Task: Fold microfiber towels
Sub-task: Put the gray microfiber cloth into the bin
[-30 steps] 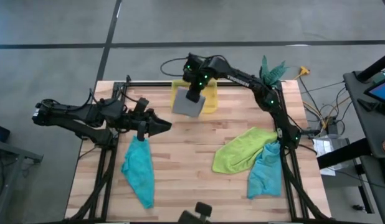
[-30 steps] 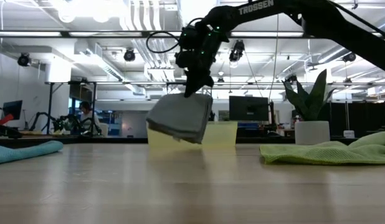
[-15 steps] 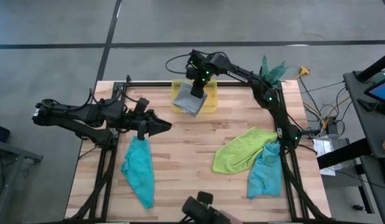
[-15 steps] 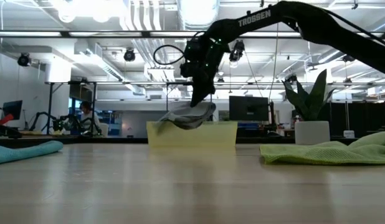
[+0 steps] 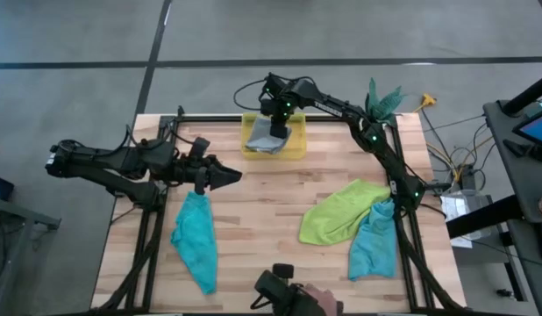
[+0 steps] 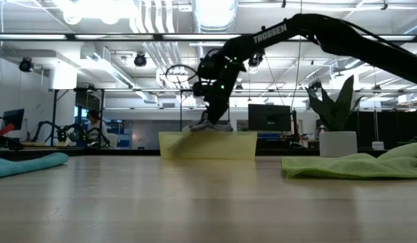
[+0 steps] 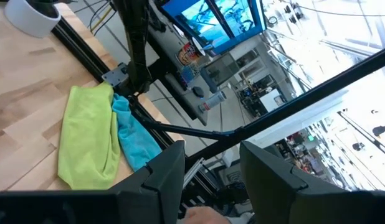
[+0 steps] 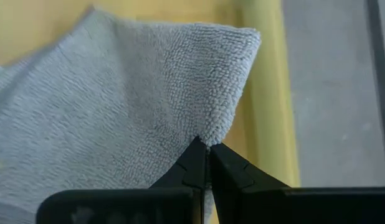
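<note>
Grey towel held over the yellow bin at the far edge of the table.

The right gripper is clamped shut on the grey towel, which is draped into the yellow bin directly beneath it. The left gripper, partly open and empty, is held above the teal towel at the left. The lime green towel and a second teal towel are lying together near right. "TROSSEN" is legible on the right arm.

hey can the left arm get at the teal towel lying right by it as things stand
Probably yes. The left gripper is open and empty, poised well above the top end of the teal towel, which lies flat on bare table with nothing on it or in between.
</note>
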